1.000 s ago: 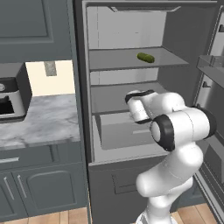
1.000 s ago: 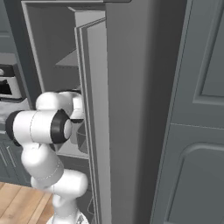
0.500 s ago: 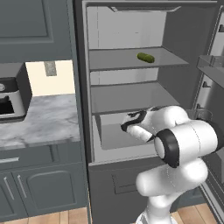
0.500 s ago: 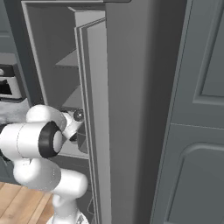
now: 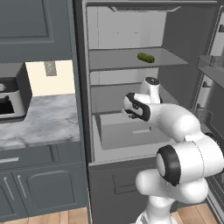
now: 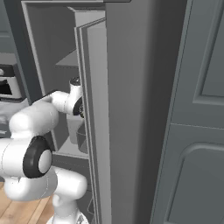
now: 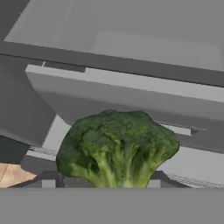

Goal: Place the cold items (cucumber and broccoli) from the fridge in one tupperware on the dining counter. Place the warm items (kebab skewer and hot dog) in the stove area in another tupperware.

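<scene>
The arm reaches into the open fridge (image 5: 131, 78), its wrist bent over the grey drawer (image 5: 131, 131) on the lower level. In the hand view a head of broccoli (image 7: 117, 148) sits right at the gripper (image 7: 101, 183) — florets up, stalks running down between the two dark fingertips (image 7: 49, 181), which stand either side of it at the bottom edge. The fingers are part-spread around the stalks; the stalk ends are hidden, so whether the pads actually press on them cannot be told. Behind the broccoli lie the drawer's pale front and a shelf ledge above it.

In the left base view the cucumber (image 5: 145, 57) lies on the upper shelf (image 5: 113, 61), toward its right side, well above the hand — untouched. To the fridge's left a marble counter (image 5: 39, 122) carries a dark toaster oven (image 5: 13, 94) against the wall.

From the right base view the fridge door (image 6: 94, 118) stands edge-on, and the arm's forearm passes behind it into the cabinet.
</scene>
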{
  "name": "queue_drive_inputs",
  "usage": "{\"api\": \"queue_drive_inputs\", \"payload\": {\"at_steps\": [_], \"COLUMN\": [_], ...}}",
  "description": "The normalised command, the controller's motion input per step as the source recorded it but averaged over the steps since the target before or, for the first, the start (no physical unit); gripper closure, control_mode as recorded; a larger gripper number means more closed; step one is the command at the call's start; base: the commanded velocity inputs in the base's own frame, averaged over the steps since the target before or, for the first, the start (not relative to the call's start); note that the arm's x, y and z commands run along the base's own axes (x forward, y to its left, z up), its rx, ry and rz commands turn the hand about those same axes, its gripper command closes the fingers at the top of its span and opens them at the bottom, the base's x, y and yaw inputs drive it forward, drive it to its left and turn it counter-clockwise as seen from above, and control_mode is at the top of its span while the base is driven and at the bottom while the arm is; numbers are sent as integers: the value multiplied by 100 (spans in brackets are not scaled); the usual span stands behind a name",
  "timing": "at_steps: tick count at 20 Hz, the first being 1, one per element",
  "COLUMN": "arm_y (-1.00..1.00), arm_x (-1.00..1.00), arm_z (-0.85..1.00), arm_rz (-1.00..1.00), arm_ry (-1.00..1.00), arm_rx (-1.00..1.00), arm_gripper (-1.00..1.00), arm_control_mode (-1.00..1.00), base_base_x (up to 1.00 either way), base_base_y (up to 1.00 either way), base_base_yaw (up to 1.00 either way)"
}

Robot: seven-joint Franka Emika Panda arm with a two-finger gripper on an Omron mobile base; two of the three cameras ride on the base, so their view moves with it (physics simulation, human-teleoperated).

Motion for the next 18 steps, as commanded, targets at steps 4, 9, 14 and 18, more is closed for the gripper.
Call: {"api": "queue_drive_inputs", "payload": {"at_steps": [4,9,14,18], "arm_y": [2,0,6,21], "arm_x": [-63,-76,-50,-45], "arm_z": [64,35,59,31], "arm_rz": [-5,-5,-2,0], "arm_ry": [3,-71,-38,-2], "arm_rx": [24,11,0,0], "arm_gripper": [100,100,100,100], "arm_control_mode": [-100,-100,-100,-100], "base_base_x": [0,0,0,0], "base_base_y": [0,0,0,0], "base_base_yaw": [0,0,0,0]}}
